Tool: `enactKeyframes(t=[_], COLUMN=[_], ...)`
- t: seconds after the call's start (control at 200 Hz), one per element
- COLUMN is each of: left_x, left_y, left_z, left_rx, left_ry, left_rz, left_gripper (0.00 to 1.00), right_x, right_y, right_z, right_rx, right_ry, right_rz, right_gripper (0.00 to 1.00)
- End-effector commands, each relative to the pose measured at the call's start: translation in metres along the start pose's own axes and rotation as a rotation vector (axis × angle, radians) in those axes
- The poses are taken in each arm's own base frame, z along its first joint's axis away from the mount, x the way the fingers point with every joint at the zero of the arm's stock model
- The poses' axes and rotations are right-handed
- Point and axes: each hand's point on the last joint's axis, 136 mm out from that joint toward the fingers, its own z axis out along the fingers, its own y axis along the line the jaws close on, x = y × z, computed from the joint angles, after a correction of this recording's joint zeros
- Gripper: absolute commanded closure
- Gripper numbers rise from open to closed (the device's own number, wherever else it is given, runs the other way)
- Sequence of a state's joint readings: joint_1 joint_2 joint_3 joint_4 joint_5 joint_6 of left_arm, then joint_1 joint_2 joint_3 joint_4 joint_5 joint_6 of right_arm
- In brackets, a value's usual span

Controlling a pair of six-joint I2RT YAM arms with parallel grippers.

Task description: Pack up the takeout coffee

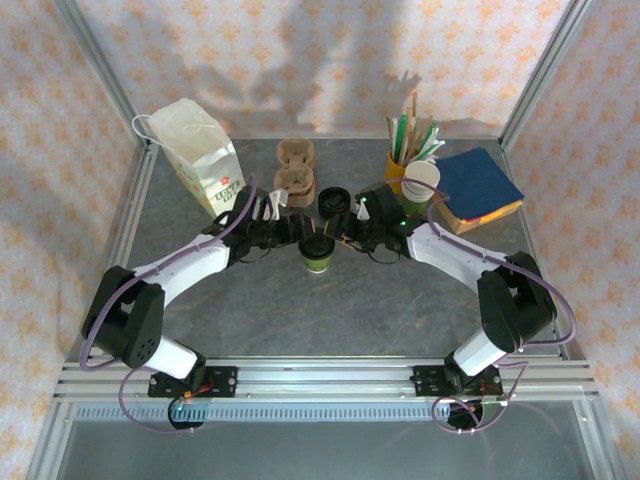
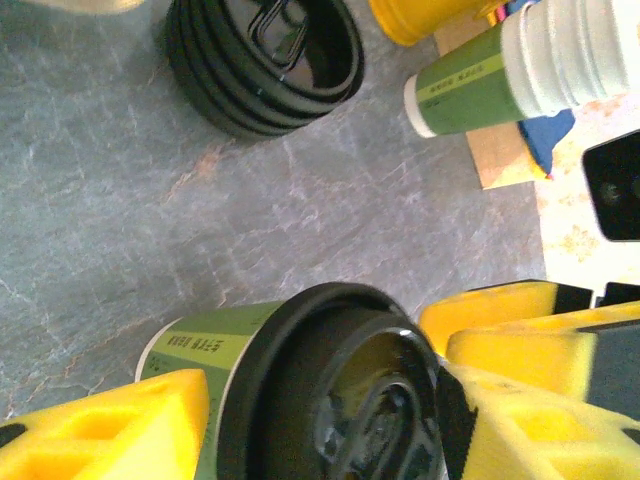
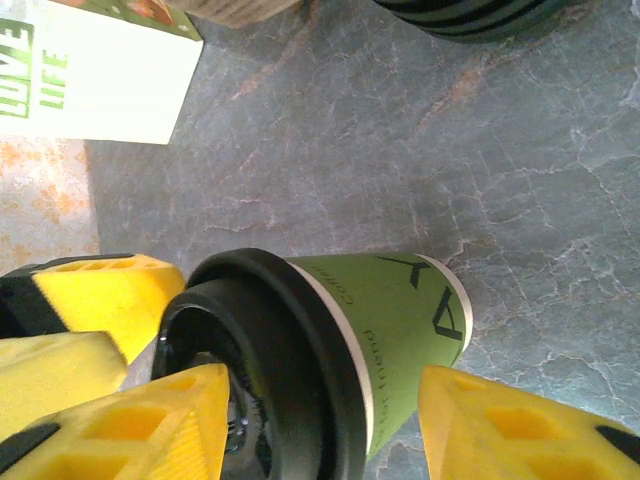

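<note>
Grey marbled table (image 1: 300,310) bears the takeout coffee (image 1: 318,252) upright at its centre; left gripper (image 2: 320,420) hovers by its lid, right gripper (image 3: 320,410) straddles it, jaws spread

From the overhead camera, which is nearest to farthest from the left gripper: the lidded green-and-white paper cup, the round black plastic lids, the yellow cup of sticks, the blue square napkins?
From the left gripper:
1. Lidded green-and-white paper cup, close by its fingers.
2. Round black plastic lids, just behind.
3. Yellow cup of sticks, back right.
4. Blue square napkins, far right.
</note>
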State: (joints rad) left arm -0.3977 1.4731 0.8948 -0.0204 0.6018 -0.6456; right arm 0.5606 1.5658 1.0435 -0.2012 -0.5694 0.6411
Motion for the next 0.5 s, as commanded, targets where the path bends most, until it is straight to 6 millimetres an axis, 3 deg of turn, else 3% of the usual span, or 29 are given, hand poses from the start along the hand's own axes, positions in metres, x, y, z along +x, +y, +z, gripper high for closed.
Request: enactKeyframes(t=[0.0,0.21,0.496], left_x=[-0.014,-0.025,-0.055], left_y=[-0.016,-0.021,-0.007], left_z=[-0.014,-0.029,-0.087], left_rx=[0.005,-0.038,-0.137], left_ry=[-0.043,-0.075,-0.266], left_rz=[0.011,0.037,0.022], left_gripper=[0.36,0.35,0.33], right_x=[-0.009,-0.015,-0.019], right_y=[0.009,0.024,0.058], right_z=[-0.008,-0.017,-0.046], right_rx=[0.016,0.003,0.034], right_ry=[-0.028,-0.036,-0.101], right_rz=[-0.027,-0.063,-0.182], right_gripper=[0.47,0.47,0.41])
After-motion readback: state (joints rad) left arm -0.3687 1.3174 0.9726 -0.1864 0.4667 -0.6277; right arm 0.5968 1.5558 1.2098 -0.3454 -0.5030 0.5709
